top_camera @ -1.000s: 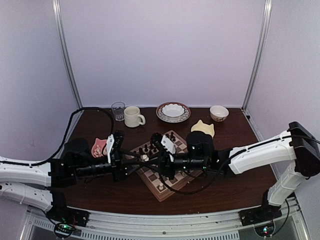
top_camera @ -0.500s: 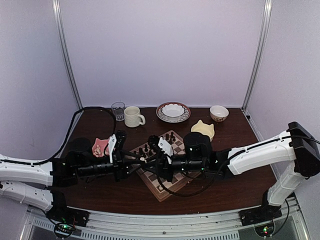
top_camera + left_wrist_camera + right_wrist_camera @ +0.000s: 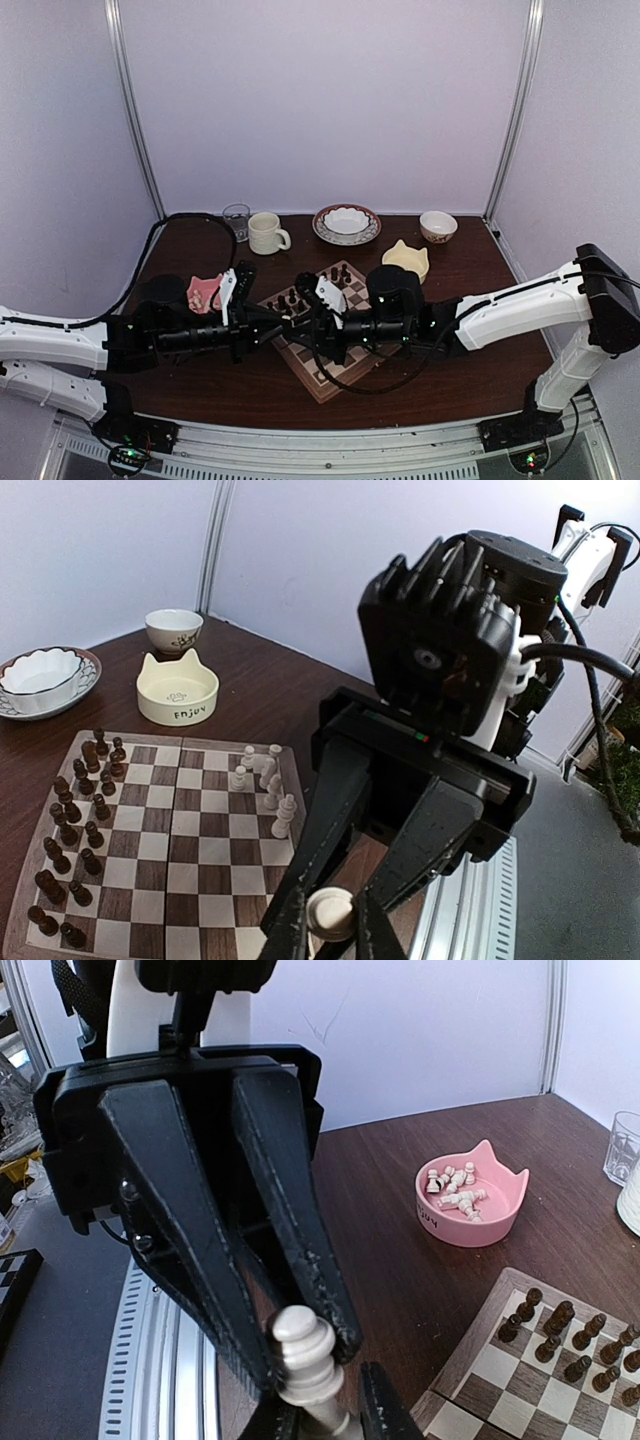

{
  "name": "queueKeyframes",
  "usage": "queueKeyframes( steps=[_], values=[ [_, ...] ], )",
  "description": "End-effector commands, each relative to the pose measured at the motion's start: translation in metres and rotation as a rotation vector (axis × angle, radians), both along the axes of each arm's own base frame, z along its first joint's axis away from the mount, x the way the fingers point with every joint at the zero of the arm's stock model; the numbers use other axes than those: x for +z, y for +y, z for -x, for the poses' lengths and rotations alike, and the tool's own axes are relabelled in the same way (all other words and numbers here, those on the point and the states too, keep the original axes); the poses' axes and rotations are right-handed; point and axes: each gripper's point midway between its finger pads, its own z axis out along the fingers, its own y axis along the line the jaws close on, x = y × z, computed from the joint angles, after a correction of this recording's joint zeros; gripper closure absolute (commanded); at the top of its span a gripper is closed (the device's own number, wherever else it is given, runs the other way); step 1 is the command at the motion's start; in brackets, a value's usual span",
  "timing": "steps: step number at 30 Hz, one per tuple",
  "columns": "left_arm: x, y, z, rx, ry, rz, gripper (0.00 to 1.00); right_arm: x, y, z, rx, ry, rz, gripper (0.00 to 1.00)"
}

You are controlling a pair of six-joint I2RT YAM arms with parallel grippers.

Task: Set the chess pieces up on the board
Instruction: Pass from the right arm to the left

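Over the near-left corner of the board my two grippers meet tip to tip. One cream-white chess piece is held between them. In the right wrist view my right gripper is shut on its lower stem, and the left gripper's fingertips pinch its rounded head. In the left wrist view my left gripper is shut on the piece, which shows as a round disc. Several cream pieces stand at the board's right edge, and dark pieces line its left side. More cream pieces lie in a pink cat-eared bowl.
The pink bowl sits left of the board. A cream cat-eared bowl is behind the board. Along the back stand a glass, a mug, a patterned plate with a bowl and a small bowl.
My left gripper has closed onto the cream piece that the right gripper holds. Both grippers have barely moved over the board's corner.
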Motion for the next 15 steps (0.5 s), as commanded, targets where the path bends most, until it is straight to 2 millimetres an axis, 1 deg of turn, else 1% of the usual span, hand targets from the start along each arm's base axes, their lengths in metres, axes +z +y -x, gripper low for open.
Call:
queueKeyframes(
  steps=[1,4,10,12,15],
  values=[
    [0.025,-0.004,-0.003,0.008,-0.043,0.062,1.00,0.009,0.005,0.000,0.001,-0.020,-0.018,0.90],
    [0.025,-0.003,-0.005,0.016,-0.045,0.057,1.00,0.008,0.004,0.000,-0.001,-0.024,-0.017,0.81],
    [0.021,-0.002,-0.009,0.039,-0.050,0.023,1.00,0.007,-0.003,0.005,0.021,-0.053,0.012,0.39],
    [0.020,-0.001,-0.010,0.048,-0.055,0.007,1.00,0.009,-0.007,0.007,0.027,-0.066,0.017,0.33],
    [0.020,0.003,-0.011,0.061,-0.064,-0.002,1.00,0.009,-0.015,0.007,0.037,-0.120,0.052,0.29]
  ],
)
